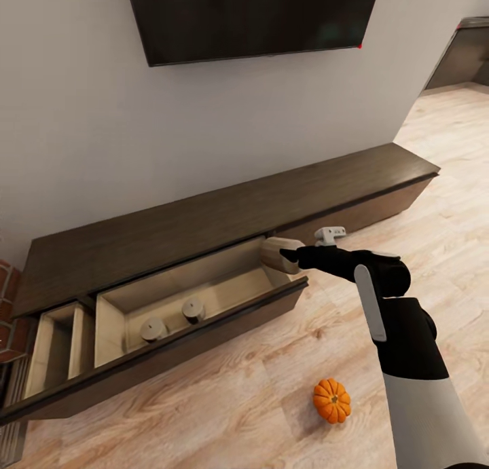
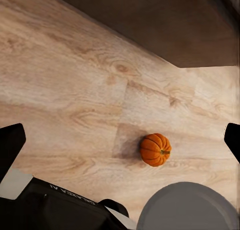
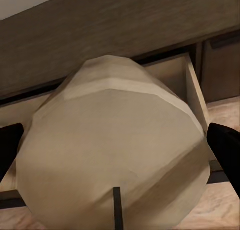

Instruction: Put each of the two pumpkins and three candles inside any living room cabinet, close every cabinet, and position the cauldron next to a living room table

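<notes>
The long, low dark cabinet (image 1: 224, 214) stands against the wall with a wide drawer (image 1: 204, 299) pulled out. Two tan candles (image 1: 153, 330) (image 1: 193, 310) stand upright in the drawer. My right gripper (image 1: 286, 255) is shut on a third candle (image 1: 274, 252), held over the drawer's right end; in the right wrist view this candle (image 3: 115, 145) sits large between the black fingers (image 3: 225, 150). An orange pumpkin (image 1: 332, 400) lies on the floor in front of the cabinet. In the left wrist view the pumpkin (image 2: 155, 149) sits below my open left gripper (image 2: 121, 142), which holds nothing.
A second, narrow drawer (image 1: 54, 347) stands open at the cabinet's left end. A dark TV (image 1: 251, 14) hangs on the wall above. Brickwork (image 1: 7, 286) shows at far left. Wood floor (image 1: 224, 401) spreads in front, with an opening (image 1: 462, 62) at back right.
</notes>
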Motion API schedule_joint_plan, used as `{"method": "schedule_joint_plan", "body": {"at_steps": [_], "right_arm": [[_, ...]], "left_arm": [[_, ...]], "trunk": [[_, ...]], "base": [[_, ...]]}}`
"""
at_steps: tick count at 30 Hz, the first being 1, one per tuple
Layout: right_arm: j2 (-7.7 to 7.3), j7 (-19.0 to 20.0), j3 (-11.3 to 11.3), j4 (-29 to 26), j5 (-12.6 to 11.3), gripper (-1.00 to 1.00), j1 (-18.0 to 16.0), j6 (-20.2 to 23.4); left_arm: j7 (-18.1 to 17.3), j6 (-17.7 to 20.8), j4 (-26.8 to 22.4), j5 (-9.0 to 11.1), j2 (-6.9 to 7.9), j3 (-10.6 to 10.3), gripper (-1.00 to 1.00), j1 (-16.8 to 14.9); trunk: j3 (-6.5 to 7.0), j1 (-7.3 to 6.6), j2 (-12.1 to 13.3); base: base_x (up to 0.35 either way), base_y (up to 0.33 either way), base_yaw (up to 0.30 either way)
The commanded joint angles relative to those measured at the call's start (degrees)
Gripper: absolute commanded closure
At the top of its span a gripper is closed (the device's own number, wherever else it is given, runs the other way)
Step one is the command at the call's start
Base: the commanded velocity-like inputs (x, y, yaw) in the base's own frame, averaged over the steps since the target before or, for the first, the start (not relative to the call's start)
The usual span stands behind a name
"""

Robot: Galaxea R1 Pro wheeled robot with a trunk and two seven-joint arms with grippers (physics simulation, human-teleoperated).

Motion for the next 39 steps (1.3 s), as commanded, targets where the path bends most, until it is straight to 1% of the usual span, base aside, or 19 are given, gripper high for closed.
{"method": "schedule_joint_plan", "body": {"at_steps": [1, 2, 4, 5, 11, 18, 20, 24, 27, 29, 30, 31, 34, 39], "right_arm": [[-0.03, -0.2, 0.1, 0.0, -0.3, 1.0, 0.0, 0.3], [0.01, -0.2, 0.2, 0.3, -0.3, 1.0, 0.0, 0.3], [0.07, -0.2, 0.2, 0.6, -0.3, 1.0, -0.1, 0.3], [0.43, -0.2, 0.3, 1.1, -0.3, 1.0, -0.1, 0.3], [1.16, -0.3, 0.3, 2.1, -0.2, 1.0, -0.2, 0.3], [1.69, -0.3, 0.4, 5.2, -0.2, 1.0, -0.5, 0.3], [2.38, -0.3, 0.5, 5.7, -0.1, 1.0, -0.6, 0.3], [2.74, -0.4, 0.5, 6.3, -0.1, 1.0, -0.6, 0.3], [3.14, -3.5, 0.5, 7.7, -0.1, 1.0, -0.6, 0.3], [3.76, -5.5, 0.5, 8.3, -0.1, 1.0, -0.6, 0.3], [4.37, -6.6, 0.5, 9.0, -0.1, 1.0, -0.6, 0.3], [5.46, -8.4, 0.6, 10.8, 0.6, 1.0, -0.6, 0.3], [5.54, -8.5, 0.6, 11.4, 1.3, 1.0, -0.6, 0.3], [5.54, -9.1, 0.6, 12.3, 1.5, 1.0, -0.6, 0.3]], "left_arm": [[-0.6, -0.4, 0.0, 0.6, 0.09, -0.2, -1.0, 0.1], [-1.4, -0.7, 0.0, 0.7, 0.15, -0.2, -1.0, 0.2], [-1.7, -0.8, 0.1, 0.7, 0.17, -0.2, -1.0, 0.2], [-2.0, -0.9, 0.1, 0.7, 0.14, -0.2, -1.0, 0.3], [-2.2, -1.0, 0.7, 0.7, 0.07, -0.2, -1.0, 0.3], [-2.3, -1.0, 1.3, 0.7, 0.03, -0.2, -1.0, 0.3], [-2.4, -1.0, 1.3, 0.7, 0.03, -0.2, -1.0, 0.3], [-2.4, -1.0, 1.4, 0.7, 0.03, -0.2, -1.0, 0.3], [-2.4, -0.9, 1.5, 0.7, -0.04, -0.2, -1.0, 0.3], [-2.4, -0.9, 1.5, 0.7, -0.05, -0.2, -1.0, 0.3], [-2.4, -0.9, 1.5, 0.7, -0.05, -0.2, -1.0, 0.3], [-2.3, -0.9, 1.6, 0.6, -0.13, -0.2, -1.0, 0.3], [-2.3, -0.7, 1.7, 0.6, -0.26, -0.1, -1.0, 0.3], [-2.3, -0.6, 1.8, 0.6, -0.31, -0.1, -1.0, 0.3]], "trunk": [[0.16, -0.23, 0.4], [0.16, -0.23, 0.4], [0.16, -0.23, 0.4], [0.16, -0.23, 0.4], [0.16, -0.23, 0.4], [0.16, -0.23, 0.4], [0.16, -0.23, 0.4], [0.16, -0.23, 0.4], [0.16, -0.23, 0.4], [0.16, -0.23, 0.4], [0.16, -0.23, 0.4], [0.16, -0.23, 0.4], [0.16, -0.23, 0.4], [0.16, -0.23, 0.4]], "base": [[0.0, 0.0, 0.05], [0.0, 0.0, 0.163], [0.0, 0.0, 0.198], [0.0, 0.0, 0.248], [0.0, 0.0, 0.271], [0.0, 0.0, 0.289], [0.0, 0.0, 0.291], [0.0, 0.0, 0.292], [0.0, 0.0, 0.292], [0.0, 0.0, 0.292], [0.0, 0.0, 0.292], [0.0, 0.0, 0.072], [0.0, 0.0, 0.028], [0.0, 0.0, 0.007]]}}
